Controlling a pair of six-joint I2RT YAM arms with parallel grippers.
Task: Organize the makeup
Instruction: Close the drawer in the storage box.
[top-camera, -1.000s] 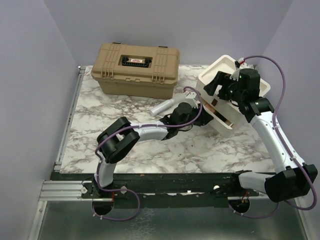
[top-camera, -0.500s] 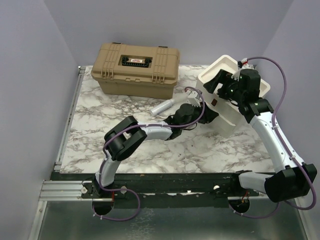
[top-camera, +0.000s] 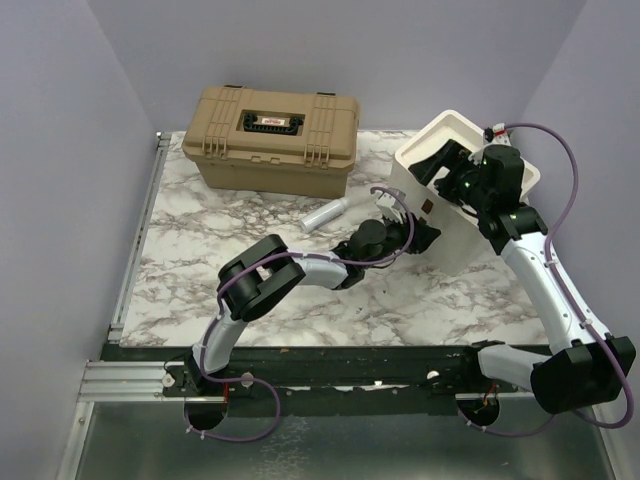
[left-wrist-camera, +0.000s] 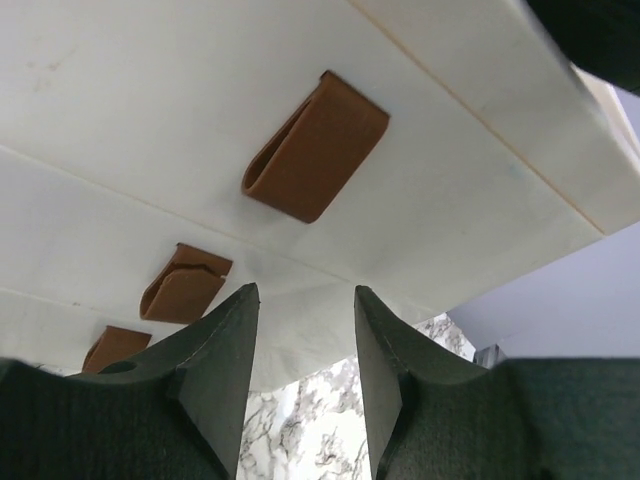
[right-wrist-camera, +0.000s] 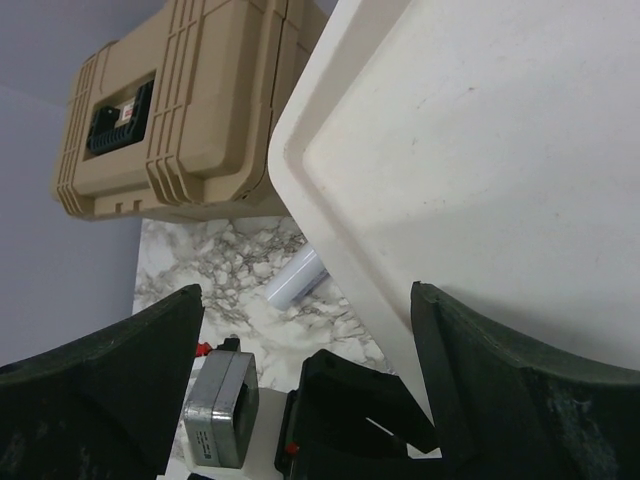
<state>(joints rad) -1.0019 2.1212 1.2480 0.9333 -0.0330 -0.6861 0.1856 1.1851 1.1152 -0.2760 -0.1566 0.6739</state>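
One tube, one white box, one tan case.
Tube was pale and round; left pincer and right pincer gaped apart.

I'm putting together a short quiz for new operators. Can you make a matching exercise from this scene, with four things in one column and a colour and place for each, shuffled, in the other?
Things:
1. case
2. tube
3. drawer box
4. drawer pulls

Descriptions:
A. brown, on the white drawer fronts
B. tan, far left at the back
C. white, far right at the back
D. pale, lying between the case and the drawer box

Pairs: 1-B, 2-D, 3-C, 4-A
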